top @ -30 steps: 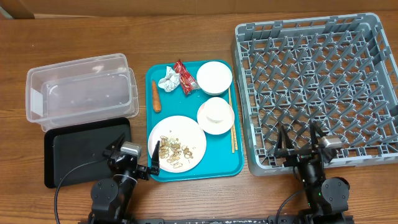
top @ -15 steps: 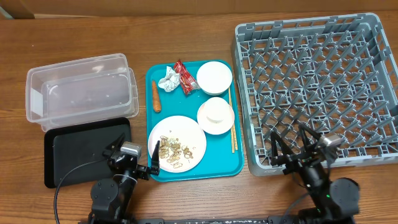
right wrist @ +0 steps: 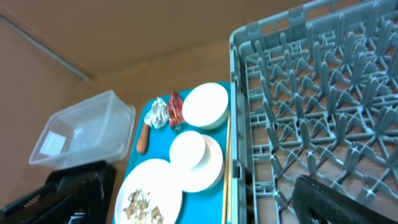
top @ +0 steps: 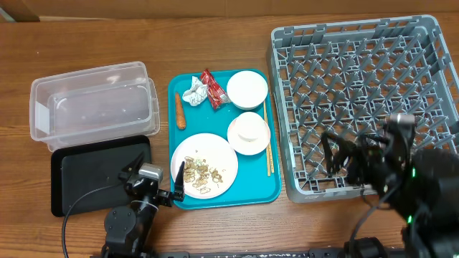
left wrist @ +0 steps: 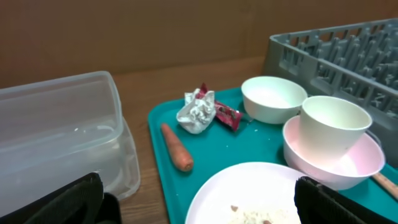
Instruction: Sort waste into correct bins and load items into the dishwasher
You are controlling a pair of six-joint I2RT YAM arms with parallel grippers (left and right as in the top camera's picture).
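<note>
Waste and crockery are found together on the teal tray (top: 251,183), between the clear tub (top: 93,100) and the grey rack (top: 358,72). The foil ball (top: 192,92), red wrapper (top: 211,87) and carrot (top: 179,111) lie at its far left. The scraps (top: 201,174) are spread on the plate (top: 215,147).

The foil ball is judged light and crushable, to be pinched across its middle. The carrot is judged firm, to be taken mid-length. The far bowl (top: 247,88), near bowl (top: 259,145) and cup (top: 249,127) are judged slippery and breakable, best held by the rim.

Both sets of jaws are spread wide and empty: the left gripper (top: 154,188) beside the plate, the right gripper (top: 341,159) over the rack.
</note>
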